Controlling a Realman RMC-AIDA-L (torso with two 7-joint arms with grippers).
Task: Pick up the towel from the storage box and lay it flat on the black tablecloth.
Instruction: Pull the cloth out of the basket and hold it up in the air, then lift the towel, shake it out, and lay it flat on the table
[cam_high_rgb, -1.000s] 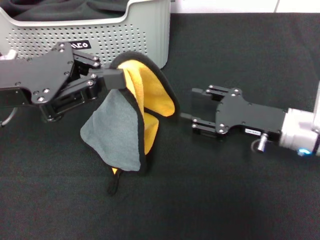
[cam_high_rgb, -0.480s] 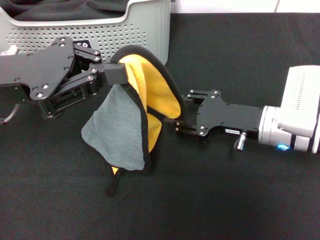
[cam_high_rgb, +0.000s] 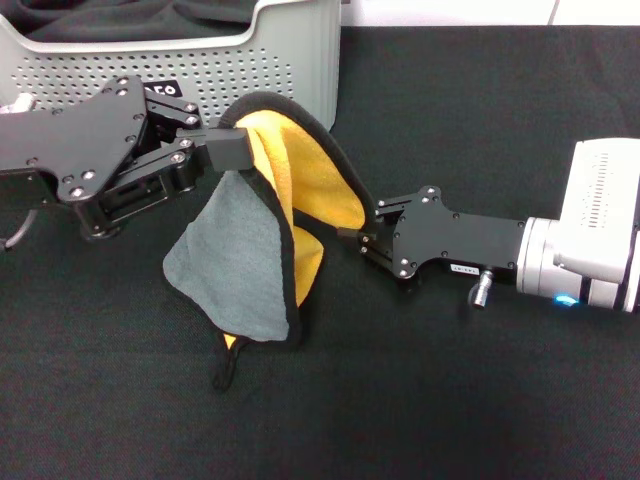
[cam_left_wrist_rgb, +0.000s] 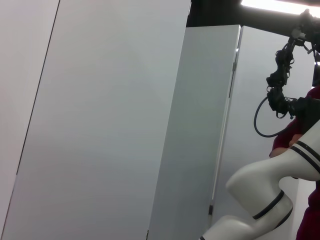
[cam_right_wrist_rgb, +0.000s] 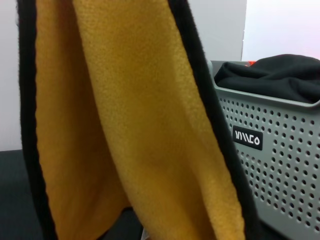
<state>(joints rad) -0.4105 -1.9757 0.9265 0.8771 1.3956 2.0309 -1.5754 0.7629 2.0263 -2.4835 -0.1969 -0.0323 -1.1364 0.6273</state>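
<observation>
The left tool (cam_high_rgb: 228, 150) is clamped tight on the black-stitched top edge of the square soft towel (cam_high_rgb: 240, 265), yellow-orange on one face and grey on the other, holding it up in front of the light grey perforated plastic storage box (cam_high_rgb: 290, 60). The cloth hangs folded, its lowest corner touching the large matte black tablecloth (cam_high_rgb: 480, 400) that covers the bench.

The right tool (cam_high_rgb: 366, 237) sits at the towel's curved yellow edge, touching or nearly so; whether its jaws are parted or have caught the hem I cannot tell.

The main risk, as I judge it: the right tool closes on air or on both layers at once, so the towel stays doubled instead of spreading. Pulling the arms apart too hard could also drag the hem out of the left tool's grip.

A dark cloth bundle (cam_right_wrist_rgb: 280, 75) lies in the box.
</observation>
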